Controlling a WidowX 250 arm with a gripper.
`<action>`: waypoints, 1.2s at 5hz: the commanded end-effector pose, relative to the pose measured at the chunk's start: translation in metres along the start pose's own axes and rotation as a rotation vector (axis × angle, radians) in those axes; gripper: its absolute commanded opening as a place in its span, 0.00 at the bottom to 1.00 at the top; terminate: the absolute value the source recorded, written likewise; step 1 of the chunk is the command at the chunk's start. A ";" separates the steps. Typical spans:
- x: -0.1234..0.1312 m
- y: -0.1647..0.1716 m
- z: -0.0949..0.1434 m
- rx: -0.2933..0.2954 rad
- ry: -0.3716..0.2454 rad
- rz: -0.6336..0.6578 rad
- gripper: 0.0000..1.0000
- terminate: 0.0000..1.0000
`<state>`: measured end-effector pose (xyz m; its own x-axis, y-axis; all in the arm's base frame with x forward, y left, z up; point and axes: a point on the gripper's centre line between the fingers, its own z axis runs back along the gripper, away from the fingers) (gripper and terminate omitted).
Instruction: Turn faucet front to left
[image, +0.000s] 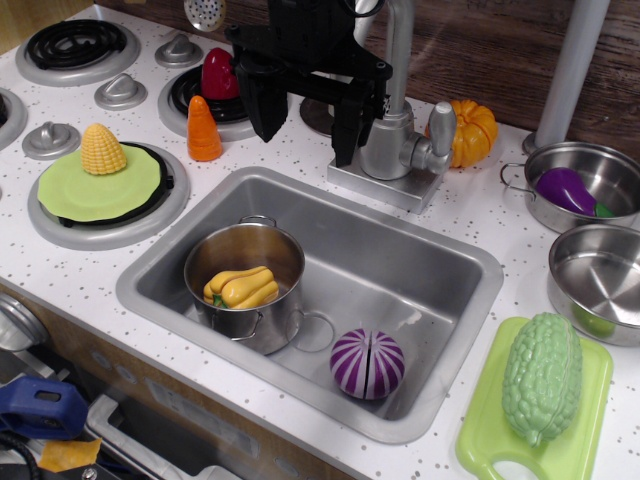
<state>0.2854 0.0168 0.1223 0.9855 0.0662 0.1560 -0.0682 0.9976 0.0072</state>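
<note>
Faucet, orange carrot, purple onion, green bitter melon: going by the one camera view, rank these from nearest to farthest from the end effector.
1. Faucet, right beside the end effector.
2. Orange carrot, on the counter to its left in the image.
3. Purple onion, in the sink.
4. Green bitter melon, on the cutting board.

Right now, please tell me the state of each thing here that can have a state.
gripper: open, beside the faucet
faucet: upright, not gripped
pot in the sink: upright, holds a yellow pepper
purple onion: split, halves together
right front pot: empty
</note>
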 end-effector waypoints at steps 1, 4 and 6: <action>0.000 0.000 0.000 0.000 0.000 0.000 1.00 0.00; 0.043 0.014 0.016 0.083 -0.208 -0.033 1.00 0.00; 0.067 0.021 0.016 0.109 -0.355 -0.055 1.00 0.00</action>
<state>0.3451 0.0443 0.1315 0.8918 -0.0256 0.4517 -0.0450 0.9884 0.1448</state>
